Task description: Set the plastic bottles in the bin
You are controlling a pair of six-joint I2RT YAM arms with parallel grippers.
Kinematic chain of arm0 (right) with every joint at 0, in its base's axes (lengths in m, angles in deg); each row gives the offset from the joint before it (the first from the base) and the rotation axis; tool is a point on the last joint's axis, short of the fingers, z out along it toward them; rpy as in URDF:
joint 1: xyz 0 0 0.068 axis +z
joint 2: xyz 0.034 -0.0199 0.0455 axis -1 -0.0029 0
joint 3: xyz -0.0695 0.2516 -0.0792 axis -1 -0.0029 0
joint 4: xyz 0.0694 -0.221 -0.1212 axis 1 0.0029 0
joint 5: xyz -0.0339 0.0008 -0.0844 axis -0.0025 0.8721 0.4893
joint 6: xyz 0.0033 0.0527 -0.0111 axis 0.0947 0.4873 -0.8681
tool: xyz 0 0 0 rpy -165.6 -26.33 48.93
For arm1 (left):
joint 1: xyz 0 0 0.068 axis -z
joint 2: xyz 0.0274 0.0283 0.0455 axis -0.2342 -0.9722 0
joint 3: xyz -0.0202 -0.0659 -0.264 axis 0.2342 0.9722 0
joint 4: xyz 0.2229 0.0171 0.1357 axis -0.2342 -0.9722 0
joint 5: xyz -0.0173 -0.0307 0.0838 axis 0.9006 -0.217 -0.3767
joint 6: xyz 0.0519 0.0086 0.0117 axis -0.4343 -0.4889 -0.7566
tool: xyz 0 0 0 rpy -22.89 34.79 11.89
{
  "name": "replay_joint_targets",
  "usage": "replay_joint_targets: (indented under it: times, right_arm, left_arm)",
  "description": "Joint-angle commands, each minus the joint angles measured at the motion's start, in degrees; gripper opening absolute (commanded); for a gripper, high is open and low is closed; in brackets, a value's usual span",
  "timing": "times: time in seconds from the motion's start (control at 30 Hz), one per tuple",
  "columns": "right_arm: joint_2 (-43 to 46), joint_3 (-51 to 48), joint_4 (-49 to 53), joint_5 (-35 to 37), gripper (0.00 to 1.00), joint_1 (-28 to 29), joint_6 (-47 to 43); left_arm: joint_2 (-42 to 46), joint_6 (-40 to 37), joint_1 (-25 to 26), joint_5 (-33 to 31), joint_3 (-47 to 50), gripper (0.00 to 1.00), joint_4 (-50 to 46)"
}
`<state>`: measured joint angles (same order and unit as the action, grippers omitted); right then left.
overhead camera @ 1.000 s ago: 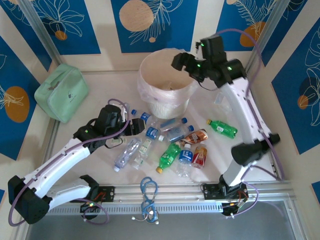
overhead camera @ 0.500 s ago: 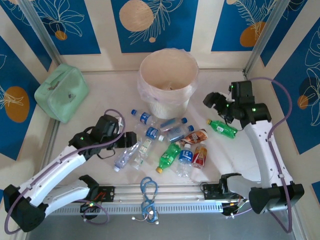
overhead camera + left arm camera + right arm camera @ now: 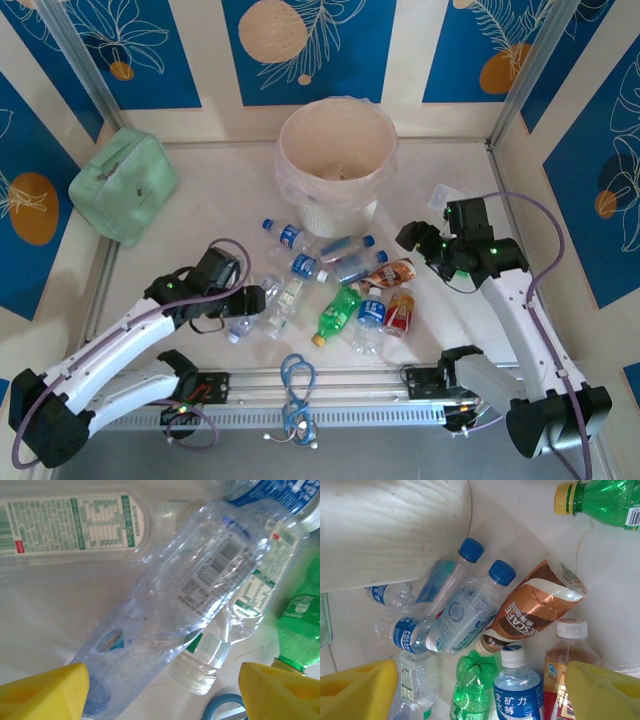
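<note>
Lying in a loose heap on the pale table (image 3: 215, 195), the plastic bottles (image 3: 335, 285) sit just in front of the bin (image 3: 340, 212), touching and overlapping one another. A brown coffee bottle (image 3: 535, 607) leans against two blue-capped clear ones, and a green bottle with a yellow cap (image 3: 607, 500) lies apart from them. The left gripper (image 3: 254, 298) hangs over the heap's left edge, its yellow fingers (image 3: 45, 692) spread wide on either side of a crushed clear bottle (image 3: 195, 585). The right gripper (image 3: 407, 238) is spread wide too, holding nothing, well above the table beside the heap's right side. A mint-green pouch (image 3: 125, 185) sits well off to the left, and a blue cable (image 3: 297, 385) coils at the near rail.

A second ago the right gripper was over the bin's rim. It has since swung down, and its arm now covers the lone green bottle from above. The left gripper has drawn back toward the near edge.

The bottles are thin, dented plastic. The bin is round, ribbed near its foot, and lined with a crinkled clear bag (image 3: 290, 180).
</note>
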<state>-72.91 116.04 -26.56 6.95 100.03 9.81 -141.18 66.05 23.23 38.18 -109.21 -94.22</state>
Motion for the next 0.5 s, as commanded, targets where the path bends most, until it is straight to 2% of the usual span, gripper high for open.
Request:
replay_joint_targets:
  times: [0.0, 0.47]
  right_arm:
    - [1.30, -1.53, -0.76, -0.81, 0.87, 0.33, 1.46]
    - [0.22, -1.53, -1.79, -1.95, 0.87, 0.49, 1.66]
  left_arm:
    - [-0.81, 1.37, -0.31, 0.84, 1.46, 0.80, -1.25]
    - [-6.05, 0.60, -0.30, 1.50, 5.08, 0.81, 4.84]
